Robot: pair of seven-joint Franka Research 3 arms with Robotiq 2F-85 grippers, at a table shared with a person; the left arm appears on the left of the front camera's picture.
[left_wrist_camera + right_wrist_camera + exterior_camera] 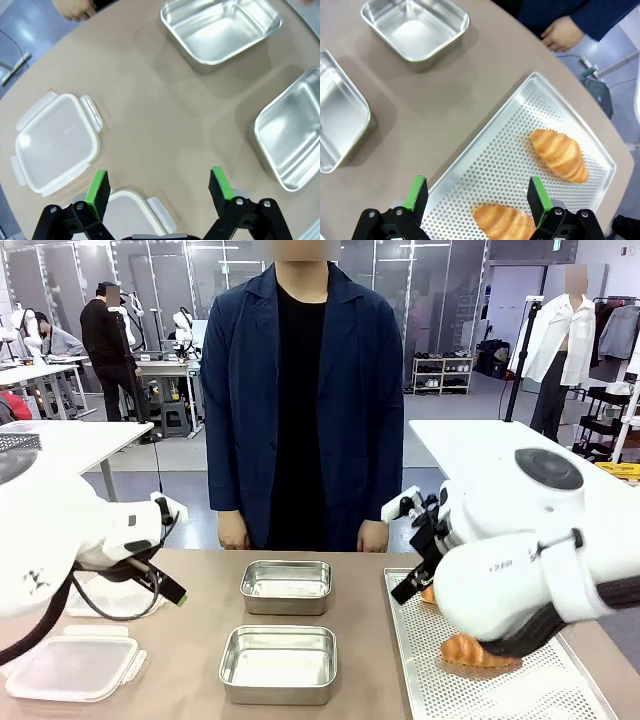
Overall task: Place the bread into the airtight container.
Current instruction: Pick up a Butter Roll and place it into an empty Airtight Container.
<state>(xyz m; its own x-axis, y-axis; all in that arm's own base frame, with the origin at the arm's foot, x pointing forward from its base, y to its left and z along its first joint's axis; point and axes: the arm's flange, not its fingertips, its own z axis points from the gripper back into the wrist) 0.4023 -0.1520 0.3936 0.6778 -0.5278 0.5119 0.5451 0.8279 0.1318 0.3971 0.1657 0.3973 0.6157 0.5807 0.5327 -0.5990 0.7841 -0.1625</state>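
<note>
Beige worktop (200,640) carries, at right, a perforated silver metal tray (400,640) holding two golden croissants (559,154). Right end effector (477,185) hovers above them, fingers apart. Two rectangular steel containers (286,586) sit centre. Left end effector (159,177), fingers apart, hangs above translucent plastic lids (55,142).

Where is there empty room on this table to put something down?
There is bare table between the plastic lids and the two metal containers. Another bare strip runs between the containers and the tray. The tray has bare room beside its two croissants. It is crowded on the robot's left, where the lids lie close together.
</note>
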